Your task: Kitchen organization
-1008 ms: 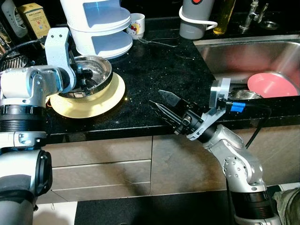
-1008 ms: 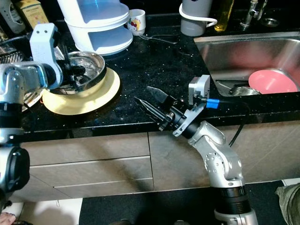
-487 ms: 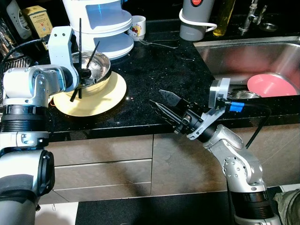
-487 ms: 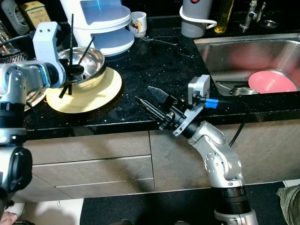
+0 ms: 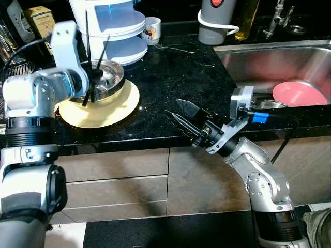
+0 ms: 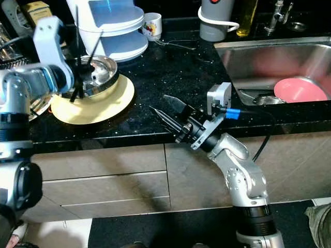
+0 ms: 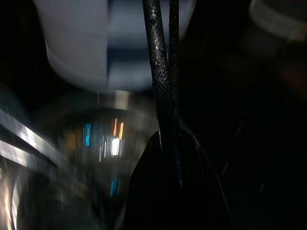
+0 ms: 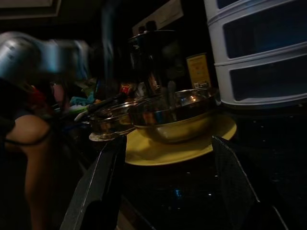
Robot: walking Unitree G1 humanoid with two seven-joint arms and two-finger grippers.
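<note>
A steel bowl (image 5: 107, 77) sits on a yellow plate (image 5: 120, 103) on the black counter, in front of a white stacked container (image 5: 111, 26). My left gripper (image 5: 100, 73) hovers over the bowl's left side. Its closed fingers hold two long black chopsticks that point up and back toward the container, a little apart. At the counter's front edge my right gripper (image 5: 172, 107) is open and empty, aimed left at the bowl (image 8: 172, 115) and plate (image 8: 192, 143).
A steel sink (image 5: 243, 64) on the right holds a pink plate (image 5: 301, 93). A mug (image 5: 151, 27), a grey jug (image 5: 213, 23) and an oil bottle (image 5: 247, 18) line the back. A yellow box (image 5: 39, 20) stands far left. Bare counter lies between plate and sink.
My left gripper has come out of the bowl and risen, its chopsticks swinging up toward the white container. The bowl has settled flatter on the plate. The right arm has not moved.
</note>
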